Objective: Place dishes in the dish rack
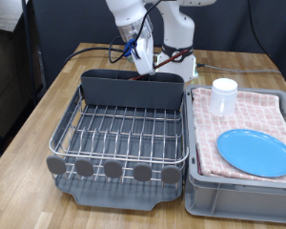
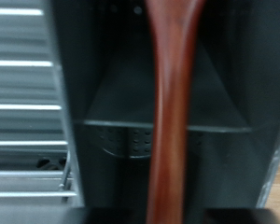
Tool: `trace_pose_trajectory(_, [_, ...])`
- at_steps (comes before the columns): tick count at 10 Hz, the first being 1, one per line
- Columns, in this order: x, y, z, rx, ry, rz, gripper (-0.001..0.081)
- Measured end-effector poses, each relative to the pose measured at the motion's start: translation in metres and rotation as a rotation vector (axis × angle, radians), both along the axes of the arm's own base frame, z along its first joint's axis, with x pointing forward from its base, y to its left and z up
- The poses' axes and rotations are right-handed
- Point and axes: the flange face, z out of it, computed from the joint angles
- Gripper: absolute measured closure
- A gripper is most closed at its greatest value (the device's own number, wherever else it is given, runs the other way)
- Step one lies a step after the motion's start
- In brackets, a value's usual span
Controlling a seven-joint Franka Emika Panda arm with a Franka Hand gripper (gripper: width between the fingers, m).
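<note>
My gripper hangs over the dark grey utensil box at the back of the silver wire dish rack. It is shut on the reddish-brown wooden spoon, whose handle runs down the middle of the wrist view into a compartment of the utensil box. In the exterior view the spoon is plainly visible, with only its lower end hidden by the box. The bright-blue plate and the small white cup sit on the pink checked cloth, apart from the rack.
The cloth lies in a grey plastic bin at the exterior view's right of the rack. Round grey discs line the rack's near edge. The rack's wires hold nothing. Everything stands on a wooden table.
</note>
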Motion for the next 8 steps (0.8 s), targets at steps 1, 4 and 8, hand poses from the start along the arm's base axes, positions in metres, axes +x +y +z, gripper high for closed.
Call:
trace_pose_trajectory(1, [0.002, 0.003, 0.001, -0.019, 0.002, -0.004, 0.0599])
trace_pose_trajectory(4, [0.006, 0.011, 0.003, -0.078, 0.026, -0.012, 0.0405])
trace_pose_trajectory(8, [0.015, 0.024, 0.011, -0.245, 0.038, -0.023, 0.0019])
